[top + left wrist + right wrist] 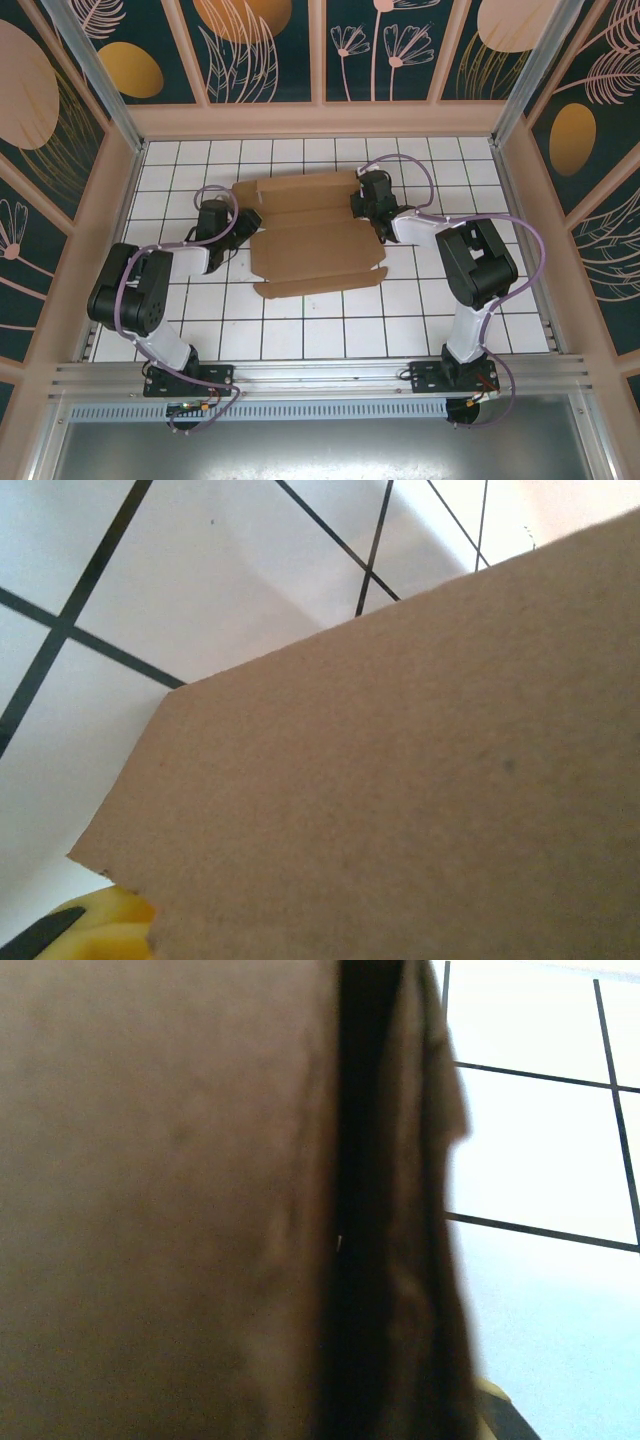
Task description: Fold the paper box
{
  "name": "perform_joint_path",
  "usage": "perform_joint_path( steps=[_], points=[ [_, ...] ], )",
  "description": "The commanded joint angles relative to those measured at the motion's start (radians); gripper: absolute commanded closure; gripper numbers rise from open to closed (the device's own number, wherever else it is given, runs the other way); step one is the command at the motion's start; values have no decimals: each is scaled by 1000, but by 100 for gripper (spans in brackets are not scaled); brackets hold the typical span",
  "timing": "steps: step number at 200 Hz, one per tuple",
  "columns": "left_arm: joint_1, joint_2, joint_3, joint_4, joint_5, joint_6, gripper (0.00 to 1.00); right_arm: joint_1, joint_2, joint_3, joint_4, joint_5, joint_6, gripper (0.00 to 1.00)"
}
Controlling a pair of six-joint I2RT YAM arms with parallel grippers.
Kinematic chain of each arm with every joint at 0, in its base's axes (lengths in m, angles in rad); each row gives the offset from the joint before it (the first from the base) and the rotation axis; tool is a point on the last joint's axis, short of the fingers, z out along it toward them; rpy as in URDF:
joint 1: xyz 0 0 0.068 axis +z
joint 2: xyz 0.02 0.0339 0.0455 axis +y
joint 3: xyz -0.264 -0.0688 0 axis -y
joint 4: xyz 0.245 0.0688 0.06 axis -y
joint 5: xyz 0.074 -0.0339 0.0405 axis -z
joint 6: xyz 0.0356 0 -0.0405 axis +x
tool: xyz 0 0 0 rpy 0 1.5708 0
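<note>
We see the paper box (320,250) mostly unfolded, our right gripper (368,206) squeezed shut, and we cannot tell about our left gripper (241,223).

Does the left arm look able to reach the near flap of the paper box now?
Probably yes: the left gripper is beside the paper box, and nothing lies between it and that flap.

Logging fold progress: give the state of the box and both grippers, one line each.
paper box: lying open on the tiled table, mostly flat, not yet folded up.
left gripper: at the box's left edge, opening unclear.
right gripper: shut, seemingly pinching the box's right flap.
</note>
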Motion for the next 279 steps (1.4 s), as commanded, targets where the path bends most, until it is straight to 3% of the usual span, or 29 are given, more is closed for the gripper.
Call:
perform_joint_path(
  steps=[1,58,91,120,146,194,279],
  points=[
    [5,30,45,-16,-18,51,55,7,-1,-14,-84,-38,14,100],
    [1,-56,33,-106,-268,84,50,6,-3,-16,-88,-4,17,100],
    [17,-99,37,-128,-336,69,54,6,-1,-16,-89,-4,20,100],
    [87,-52,80,-117,-242,47,62,6,-4,-18,-89,-7,22,100],
    [94,19,130,-106,-186,20,67,6,-6,-16,-90,-16,28,100],
    [93,164,127,53,18,-75,59,7,-7,-16,-94,-35,31,100],
    [54,175,46,296,177,-201,61,8,16,0,-106,-52,36,100]
  ],
)
